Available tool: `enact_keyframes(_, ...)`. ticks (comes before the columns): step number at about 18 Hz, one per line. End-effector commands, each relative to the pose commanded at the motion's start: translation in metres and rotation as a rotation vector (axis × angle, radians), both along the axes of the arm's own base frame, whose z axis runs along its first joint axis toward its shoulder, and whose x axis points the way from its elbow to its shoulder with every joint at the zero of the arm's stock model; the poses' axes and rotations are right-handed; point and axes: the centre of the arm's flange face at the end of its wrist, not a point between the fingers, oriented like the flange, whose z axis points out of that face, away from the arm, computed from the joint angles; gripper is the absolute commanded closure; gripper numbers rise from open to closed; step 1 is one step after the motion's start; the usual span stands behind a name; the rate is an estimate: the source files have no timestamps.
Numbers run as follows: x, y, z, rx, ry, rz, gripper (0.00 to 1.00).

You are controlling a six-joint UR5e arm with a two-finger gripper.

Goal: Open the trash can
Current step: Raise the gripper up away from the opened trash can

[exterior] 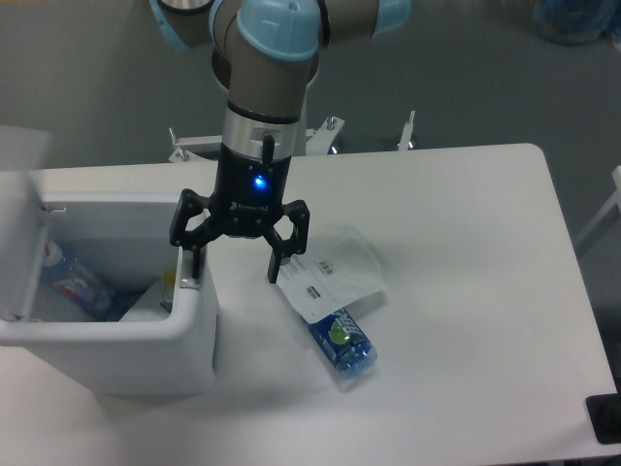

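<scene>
Trash can (pixel 107 340) lid up; label writing unreadable.

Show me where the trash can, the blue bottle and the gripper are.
trash can (pixel 146 354): fixed camera view, on its white front wall.
blue bottle (pixel 344 345): fixed camera view, on its blue label mid-body.
gripper (pixel 233 266): fixed camera view, midway between the tips of its spread jaws.
</scene>
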Motion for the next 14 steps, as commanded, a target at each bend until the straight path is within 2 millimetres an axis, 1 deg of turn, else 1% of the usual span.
enact_keyframes(1, 0.0, 0.0, 0.001, 0.001, 0.001, 0.0, 0.0)
enact_keyframes(2, 0.001, -0.002, 0.009, 0.014, 0.008, 0.003, 0.0)
enact_keyframes(3, 0.001, -0.003, 0.018, 0.027, 0.018, 0.008, 0.0)
enact_keyframes(5, 0.007, -0.009, 0.047, 0.063, 0.054, 0.008, 0.0)
enact_keyframes(6, 0.007, -0.012, 0.055, 0.072, 0.071, 0.004, 0.0)
enact_keyframes(8, 0.0, -0.015, 0.068, 0.086, 0.091, 0.017, 0.0)
enact_keyframes(10, -0.019, -0.026, 0.074, 0.093, 0.107, 0.049, 0.0)
enact_keyframes(11, -0.03, -0.032, 0.074, 0.087, 0.126, 0.048, 0.0)
enact_keyframes(14, -0.062, -0.054, 0.066, 0.038, 0.194, 0.041, 0.0)
